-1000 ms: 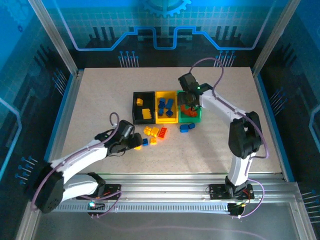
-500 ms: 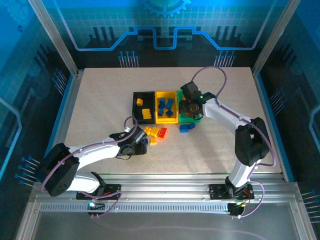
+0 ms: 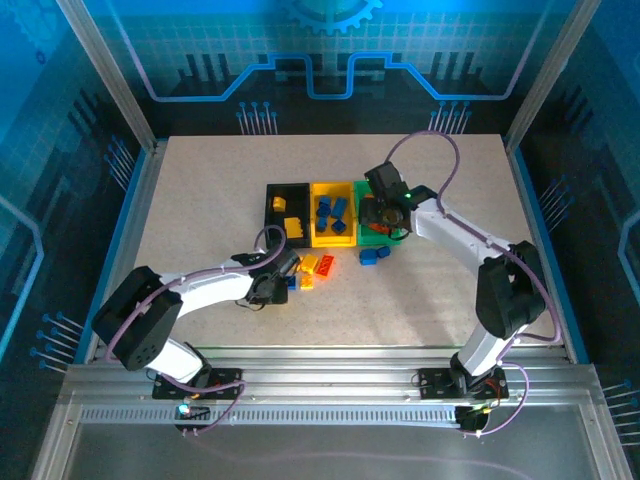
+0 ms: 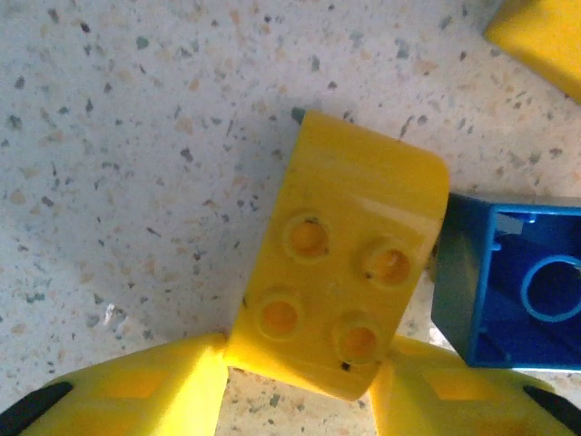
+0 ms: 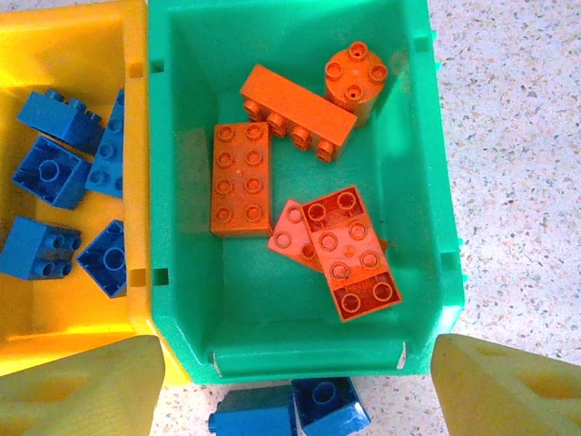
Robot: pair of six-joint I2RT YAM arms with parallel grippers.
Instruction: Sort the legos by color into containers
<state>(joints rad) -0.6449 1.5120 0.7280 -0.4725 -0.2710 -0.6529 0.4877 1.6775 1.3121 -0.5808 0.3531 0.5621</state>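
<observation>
Left claw (image 4: 300, 363): down on the bench (image 3: 200, 190) and closing on a yellow brick (image 4: 340, 282), one yellow finger on each flank, studs up at the wrist camera.
Right beside it: a blue brick (image 4: 508, 291) tipped over, hollow side showing, close against the finger on that side. I cannot tell whether it touches the yellow one.
Spot on the bench: a little toward the near edge from the middle, at the left end of the loose pile (image 3: 312, 266).
Right claw (image 5: 290, 372): spread wide, nothing in it, hanging over the green bin (image 5: 427, 272).
Green bin: several orange bricks (image 5: 241, 177) inside.
Yellow bin (image 5: 73, 23): the middle one of the row, with blue bricks (image 5: 50, 168) in it.
Black bin (image 3: 270, 225): left end of the row, at mid-bench, yellow pieces already in it.
Left to sort: two blue ones (image 5: 290, 413) just outside the green bin's near wall, plus yellow and orange pieces in the pile.
Step in hand: picking a yellow brick. The grip is not yet made and the lift has not begun, by my read.
Next move calls for: closing the grip and a straight lift so the blue neighbour isn't dragged along, then a short carry toward the far edge and a release above the black bin.
Progress: well past halfway, I'd judge.
</observation>
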